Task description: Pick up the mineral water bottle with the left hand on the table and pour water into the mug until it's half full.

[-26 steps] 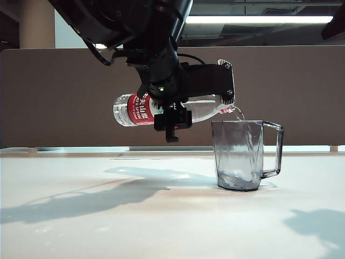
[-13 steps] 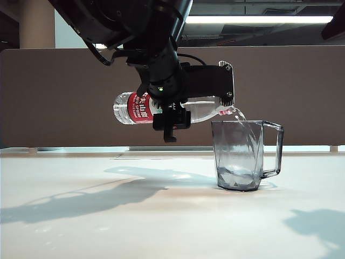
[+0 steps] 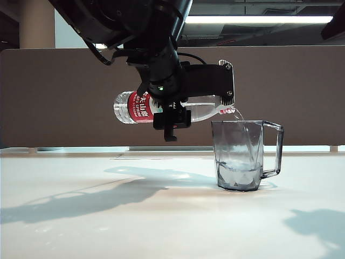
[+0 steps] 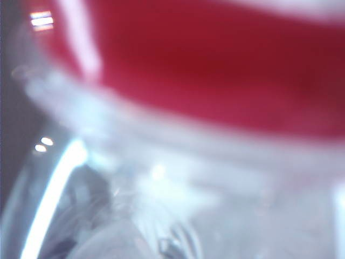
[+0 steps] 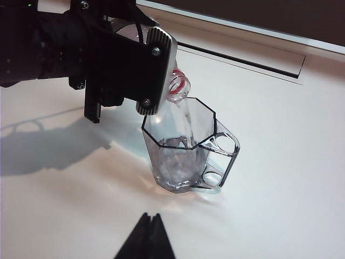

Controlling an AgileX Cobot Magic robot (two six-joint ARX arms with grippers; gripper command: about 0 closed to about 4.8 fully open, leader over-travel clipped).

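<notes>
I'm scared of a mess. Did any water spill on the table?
No spill that I can see. The left claw holds the bottle tipped sideways, and the water streams straight into the mug. The table around it looks dry.

A brown partition (image 3: 302, 91) runs behind the glossy white tabletop (image 3: 161, 216), with a pale strip (image 3: 81, 149) at its foot. Above it hang a lit ceiling tube (image 3: 259, 19) and dark beams. A beige column (image 3: 36, 24) stands at the left.
</notes>
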